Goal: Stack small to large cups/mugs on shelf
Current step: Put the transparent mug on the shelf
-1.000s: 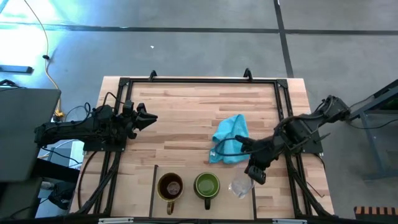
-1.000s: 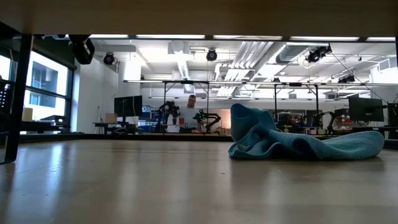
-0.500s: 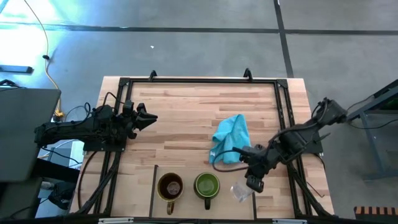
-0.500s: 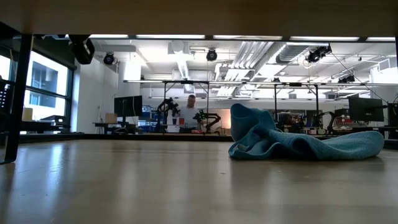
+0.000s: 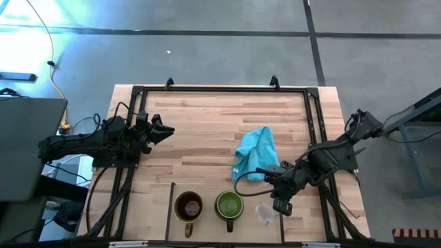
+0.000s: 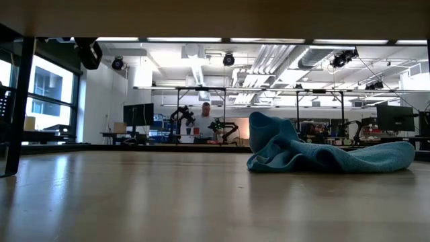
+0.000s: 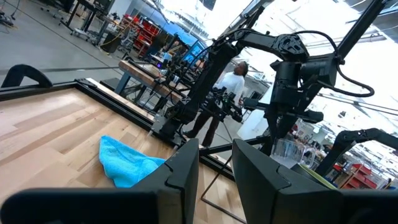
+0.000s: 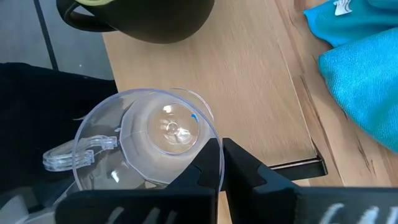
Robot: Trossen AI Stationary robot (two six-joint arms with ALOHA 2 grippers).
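From my seat the job looks well along but not finished: on the shelf (image 5: 207, 224), the plain board at the near edge of the counter (image 5: 207, 117), the brown mug (image 5: 188, 207) and the green mug (image 5: 229, 204) already stand upright side by side, mouths up, each handle pointing toward the near edge. The clear glass cup (image 5: 265, 213) is the one left, and I judge it is not yet settled. My right hand (image 5: 281, 207) is right over it, fingers clenched together with the tips at the cup's rim; in the right wrist view the fingers pinch the wall of the cup (image 8: 149, 146), so I read it as gripped by the rim. There the cup's open mouth faces the camera, with its round base seen through the glass, so its long axis runs roughly along the fingers, and its clear handle sticks out sideways, away from the blue cloth (image 8: 360, 68). It lies just beside the green mug, at the shelf's right end. My left hand (image 5: 164, 131) waits well apart, raised over the left side of the counter, fingers slightly parted and holding nothing.
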